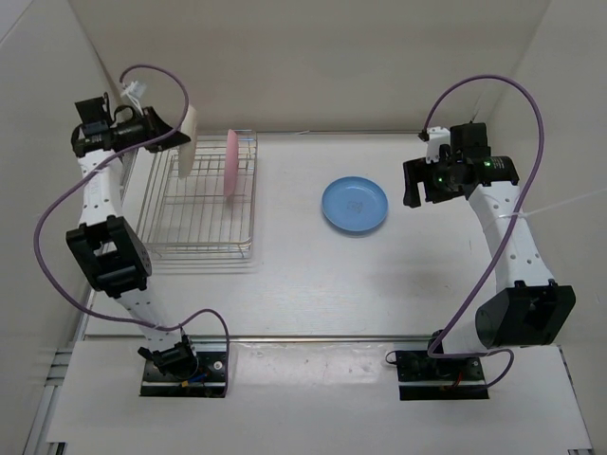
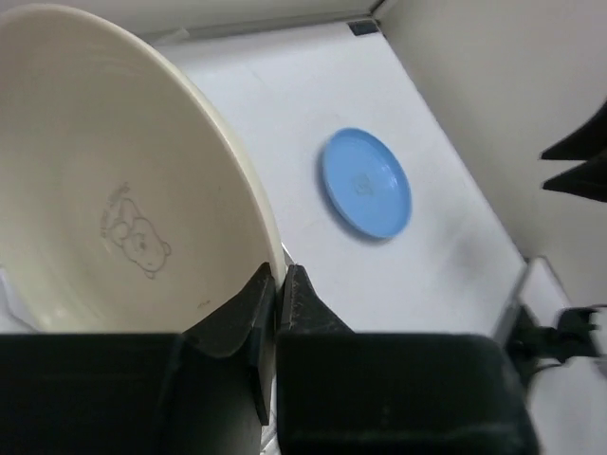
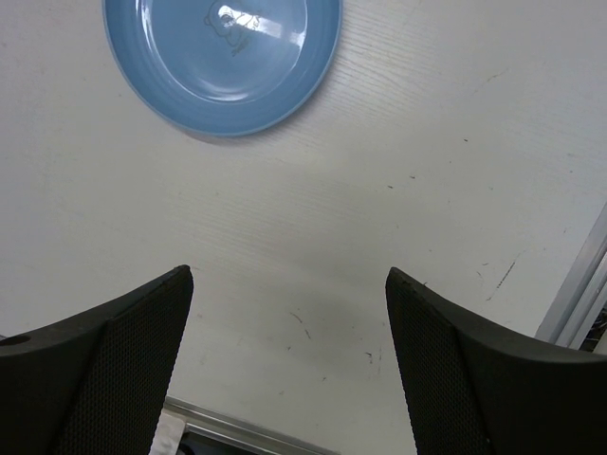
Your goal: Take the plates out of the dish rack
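Note:
My left gripper is shut on the rim of the cream plate and holds it on edge above the far left of the dish rack. In the left wrist view the cream plate fills the left half, pinched between my fingers. The pink plate stands on edge in the rack's far right part. The light blue plate lies flat on the table; it also shows in the right wrist view and the left wrist view. My right gripper is open and empty, just right of the blue plate.
White walls enclose the table on the left, back and right. A metal rail runs along the table's near edge by the arm bases.

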### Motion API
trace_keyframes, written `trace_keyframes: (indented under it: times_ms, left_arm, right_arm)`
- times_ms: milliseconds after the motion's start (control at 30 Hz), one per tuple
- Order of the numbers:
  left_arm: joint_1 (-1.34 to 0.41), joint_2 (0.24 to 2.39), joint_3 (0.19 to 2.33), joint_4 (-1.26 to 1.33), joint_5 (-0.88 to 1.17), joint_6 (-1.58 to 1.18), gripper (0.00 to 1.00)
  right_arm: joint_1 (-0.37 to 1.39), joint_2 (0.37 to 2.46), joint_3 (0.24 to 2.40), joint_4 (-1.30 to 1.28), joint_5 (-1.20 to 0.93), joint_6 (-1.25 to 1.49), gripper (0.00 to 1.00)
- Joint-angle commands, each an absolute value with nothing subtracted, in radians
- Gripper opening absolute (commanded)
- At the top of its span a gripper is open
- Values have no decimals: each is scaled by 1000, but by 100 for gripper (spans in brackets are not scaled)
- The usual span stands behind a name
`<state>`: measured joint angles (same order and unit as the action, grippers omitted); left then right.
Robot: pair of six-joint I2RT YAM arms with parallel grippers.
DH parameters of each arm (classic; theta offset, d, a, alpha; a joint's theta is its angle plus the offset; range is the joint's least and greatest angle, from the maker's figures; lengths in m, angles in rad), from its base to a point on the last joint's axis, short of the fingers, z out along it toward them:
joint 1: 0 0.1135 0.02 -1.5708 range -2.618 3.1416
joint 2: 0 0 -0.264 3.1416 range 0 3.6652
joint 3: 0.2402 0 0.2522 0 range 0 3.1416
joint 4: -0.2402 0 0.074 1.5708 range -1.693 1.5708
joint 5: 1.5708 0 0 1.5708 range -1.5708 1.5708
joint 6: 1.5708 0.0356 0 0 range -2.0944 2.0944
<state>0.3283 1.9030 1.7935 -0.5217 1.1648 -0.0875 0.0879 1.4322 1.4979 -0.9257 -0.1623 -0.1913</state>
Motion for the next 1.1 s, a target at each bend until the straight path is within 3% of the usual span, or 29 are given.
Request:
trace_keyframes:
  times_ms: [0,133,233,367,667,833,1067]
  left_arm:
    - [325,1709,1954,-659,1152,67,11]
    - [185,1601,2135,-981,959,392,11]
    - [39,1472,2010,-1022,682,535,11]
    - [-345,1296,1737,-1022,244,721,11]
    - [-856,1286,1445,-1062,-329,842,11]
    - [-1058,1373,1472,-1078,-478,854,11]
    - [-1244,1531,1741,-1078,-446,867,11]
  right_arm:
    - [92,1422,1543,-913,-161,-193,86]
    - [92,1456,1650,-937,-152,-193,86]
    - [92,1483,1738,-973,-198,-193,86]
    - [101,1493,1801,-1008,-248,-202,86]
    - [141,1453,1844,-1017,-308,-215,86]
    - [224,1453,1844,-1068,-397,-268,86]
    - [379,1477,1810,-1057,-333,-301,84]
